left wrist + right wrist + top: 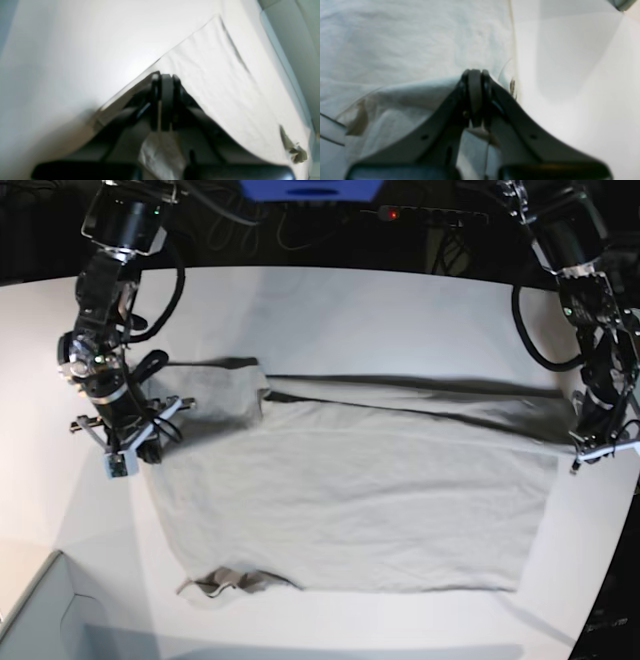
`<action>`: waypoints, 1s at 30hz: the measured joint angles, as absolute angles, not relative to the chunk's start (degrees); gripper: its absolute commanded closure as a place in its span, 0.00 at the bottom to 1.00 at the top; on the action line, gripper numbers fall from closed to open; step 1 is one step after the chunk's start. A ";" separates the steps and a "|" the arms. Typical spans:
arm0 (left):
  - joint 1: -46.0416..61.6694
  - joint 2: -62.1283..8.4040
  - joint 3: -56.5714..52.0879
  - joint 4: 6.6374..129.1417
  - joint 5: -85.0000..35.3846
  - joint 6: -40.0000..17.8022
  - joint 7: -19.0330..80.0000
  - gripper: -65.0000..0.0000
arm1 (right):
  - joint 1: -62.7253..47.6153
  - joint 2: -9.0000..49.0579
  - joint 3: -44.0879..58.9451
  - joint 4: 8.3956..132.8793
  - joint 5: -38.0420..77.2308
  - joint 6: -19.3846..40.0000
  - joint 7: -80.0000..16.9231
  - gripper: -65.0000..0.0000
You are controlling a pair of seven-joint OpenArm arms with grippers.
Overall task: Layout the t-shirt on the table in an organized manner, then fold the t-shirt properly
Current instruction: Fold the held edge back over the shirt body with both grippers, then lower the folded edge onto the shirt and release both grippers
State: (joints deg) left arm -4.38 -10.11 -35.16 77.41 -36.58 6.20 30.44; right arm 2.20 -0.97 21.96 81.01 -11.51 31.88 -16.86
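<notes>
Grey-beige t-shirt [350, 490] lies spread on the white table [380, 310] — left gripper [166, 82] and right gripper [475, 77] each pinch its cloth.

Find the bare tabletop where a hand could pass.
Free: the table strip behind the t-shirt, and a narrower strip along the near edge. Crowded: both shirt ends, where the right gripper and left gripper pinch cloth.
</notes>
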 measured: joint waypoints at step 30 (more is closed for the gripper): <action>-13.37 -12.95 -35.20 61.19 -36.56 6.22 30.26 1.00 | 3.16 0.82 22.04 78.04 -11.53 31.88 -16.91 1.00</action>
State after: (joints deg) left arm -13.37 -12.95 -35.20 61.19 -36.56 6.22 30.26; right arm 3.16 0.82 22.04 78.04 -11.53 31.88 -16.91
